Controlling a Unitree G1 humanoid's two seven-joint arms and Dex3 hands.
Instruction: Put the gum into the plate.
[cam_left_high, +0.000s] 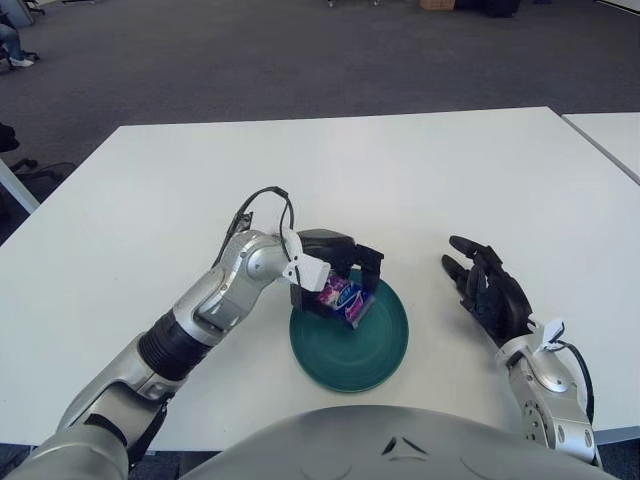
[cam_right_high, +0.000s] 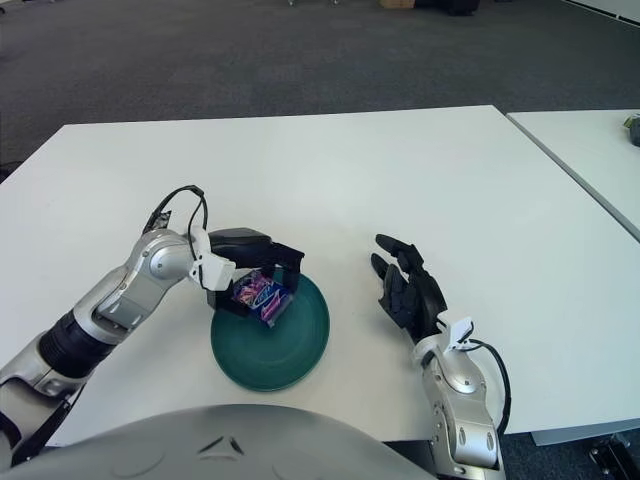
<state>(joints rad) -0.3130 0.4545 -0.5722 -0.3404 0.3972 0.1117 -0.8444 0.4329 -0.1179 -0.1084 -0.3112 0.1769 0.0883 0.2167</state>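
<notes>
While left hand (cam_left_high: 335, 270) pinches gum (cam_left_high: 340, 293) over plate (cam_left_high: 385, 350) far half | right hand (cam_left_high: 490, 290) spread, well right

Bare table (cam_left_high: 330, 170) surrounds the plate (cam_left_high: 385, 345) on all sides.

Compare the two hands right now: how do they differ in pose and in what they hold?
The left hand is curled around the gum over the green plate; the right hand holds nothing, fingers spread. The left is at the plate's rim; the right shows beside it, to the right. Both are black.
</notes>
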